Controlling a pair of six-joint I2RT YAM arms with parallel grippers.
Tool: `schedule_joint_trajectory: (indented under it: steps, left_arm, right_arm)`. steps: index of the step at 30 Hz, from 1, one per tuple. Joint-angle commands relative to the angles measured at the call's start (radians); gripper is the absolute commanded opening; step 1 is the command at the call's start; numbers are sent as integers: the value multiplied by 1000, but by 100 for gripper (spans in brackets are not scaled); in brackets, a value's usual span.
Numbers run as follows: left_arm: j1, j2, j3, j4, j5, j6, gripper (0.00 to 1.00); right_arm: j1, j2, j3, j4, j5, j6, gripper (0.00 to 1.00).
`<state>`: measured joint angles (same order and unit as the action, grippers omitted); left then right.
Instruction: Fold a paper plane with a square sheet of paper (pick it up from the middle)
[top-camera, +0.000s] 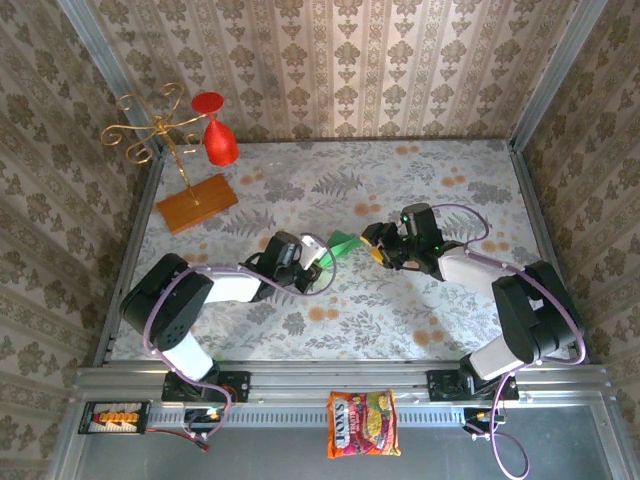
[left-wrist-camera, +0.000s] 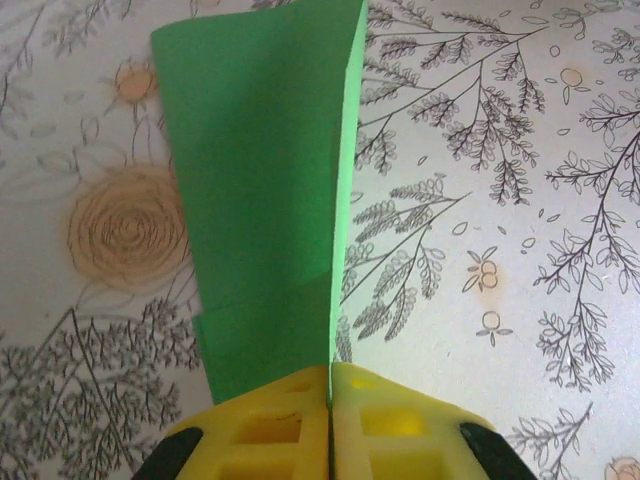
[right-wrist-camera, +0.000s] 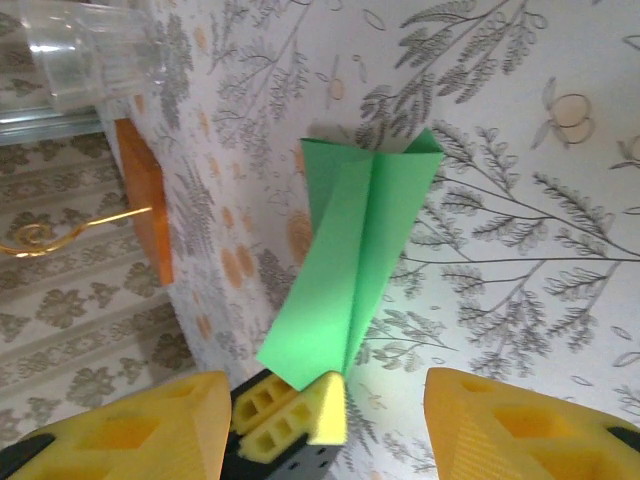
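I see left gripper (left-wrist-camera: 330, 400) pads pressed together, nipping one end of paper plane (left-wrist-camera: 260, 200). Crease edge upright, folded edges free above table (top-camera: 420, 310). Right gripper (top-camera: 376, 245) gapes wide, holding nothing, just beside plane's other end. Plane well right of board (top-camera: 197, 203), bare table between.

Bright, even, diffuse light, soft faint shadows under the arms (top-camera: 230, 285) on the desk (top-camera: 400, 320), top view sharp, wrist views pale and slightly washed out, right claw fingers (right-wrist-camera: 520, 430) blurred up close
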<state>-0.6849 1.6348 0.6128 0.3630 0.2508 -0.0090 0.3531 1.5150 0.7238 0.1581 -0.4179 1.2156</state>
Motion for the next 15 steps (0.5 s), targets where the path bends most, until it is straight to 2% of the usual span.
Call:
schedule_joint_trajectory:
  steps: [1,10,15]
  left_arm:
    - [38,-17,-11,42,144,-136,7]
    - [67,28,12,19,267,-228,6]
    - [74,68,59,-21,314,-257,6]
  right_arm:
    - [0,0,-3,-72,31,-91,55]
    - [40,33,18,-140,82,-262,68]
    - [64,56,41,-167,106,-336,72]
